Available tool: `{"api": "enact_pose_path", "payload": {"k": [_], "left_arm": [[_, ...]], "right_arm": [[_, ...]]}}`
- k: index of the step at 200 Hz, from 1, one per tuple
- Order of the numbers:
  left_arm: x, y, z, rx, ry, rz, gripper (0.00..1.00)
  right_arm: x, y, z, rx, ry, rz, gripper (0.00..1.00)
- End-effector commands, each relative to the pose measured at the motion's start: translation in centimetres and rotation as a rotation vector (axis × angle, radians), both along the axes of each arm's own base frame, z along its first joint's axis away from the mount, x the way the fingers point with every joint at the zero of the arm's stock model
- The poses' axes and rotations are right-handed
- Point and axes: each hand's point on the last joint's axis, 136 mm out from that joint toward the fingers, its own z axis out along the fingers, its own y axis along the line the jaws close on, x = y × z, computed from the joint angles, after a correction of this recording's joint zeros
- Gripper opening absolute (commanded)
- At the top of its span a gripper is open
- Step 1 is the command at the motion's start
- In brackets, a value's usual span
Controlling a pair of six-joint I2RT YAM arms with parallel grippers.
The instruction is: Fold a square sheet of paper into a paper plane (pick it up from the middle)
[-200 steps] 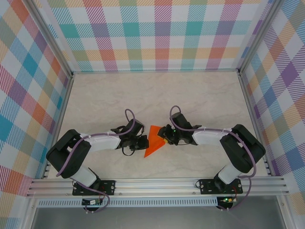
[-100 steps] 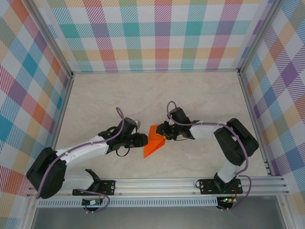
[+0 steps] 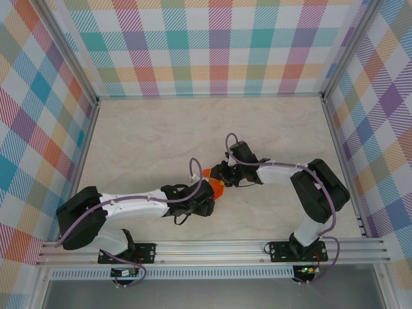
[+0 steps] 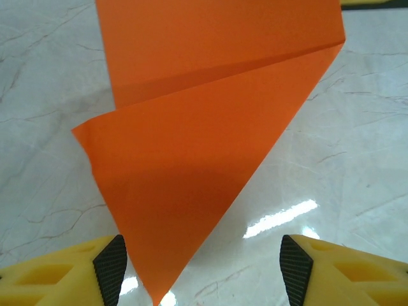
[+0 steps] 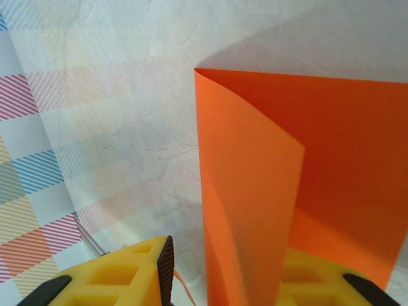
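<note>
That thin bright orange folded paper sheet [image 3: 214, 187] sits mid-tabletop [image 3: 161, 135] between both arms. Left end effector [image 4: 201, 262] gapes open around its pointed tip, and right end effector [image 5: 236, 268] looks part open around a raised flap. It's feather-light, floppy and creases easily, so I'd grab it near the middle fold.

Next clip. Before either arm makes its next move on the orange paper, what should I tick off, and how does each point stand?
1. Is the left gripper open: ok. Its pads stand apart, with the tip of the orange paper between them.
2. Is the right gripper around the paper: ok. The paper rises between its fingers.
3. Is the right grip firm: not ok. Its fingers are apart.
4. Is a crease formed: ok. One runs across the paper.
5. Is the paper flat on the table: not ok. A flap stands up.
</note>
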Motion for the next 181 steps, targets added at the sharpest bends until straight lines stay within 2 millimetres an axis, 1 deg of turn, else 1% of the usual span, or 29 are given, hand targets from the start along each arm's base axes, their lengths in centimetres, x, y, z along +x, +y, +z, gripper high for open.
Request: {"api": "enact_pose_path", "payload": {"k": [1,24,49,65,92,107,124,138,181], "left_arm": [[0.8,0.1,0.0,0.103,-0.076,-0.001,0.66],[0.9,0.1,-0.9,0.157,-0.087,0.001,0.63],[0.7,0.4,-1.5,0.164,-0.084,0.014,0.59],[0.6,0.8,-1.7,0.165,-0.084,0.021,0.52],[0.4,0.8,-1.8,0.148,-0.079,0.024,0.45],[0.3,1.0,-2.0,0.155,-0.076,0.023,0.44],[0.1,1.0,-2.2,0.157,-0.068,0.018,0.48],[0.1,1.1,-2.1,0.152,-0.070,0.017,0.48],[0.0,0.8,-1.9,0.130,-0.076,0.007,0.36]], "right_arm": [[0.2,0.5,1.1,0.028,-0.006,0.023,0.35],[0.2,0.6,1.2,0.034,0.000,0.019,0.35],[0.3,0.5,1.3,0.031,0.002,0.011,0.34],[0.3,0.5,1.3,0.032,0.005,0.007,0.35],[0.4,0.5,1.2,0.032,0.006,0.002,0.34],[0.3,0.5,1.2,0.032,0.009,0.002,0.34],[0.3,0.5,1.2,0.032,0.009,0.003,0.33],[0.4,0.5,1.2,0.033,0.009,0.003,0.32],[0.3,0.4,1.0,0.027,0.012,0.000,0.31]]}}
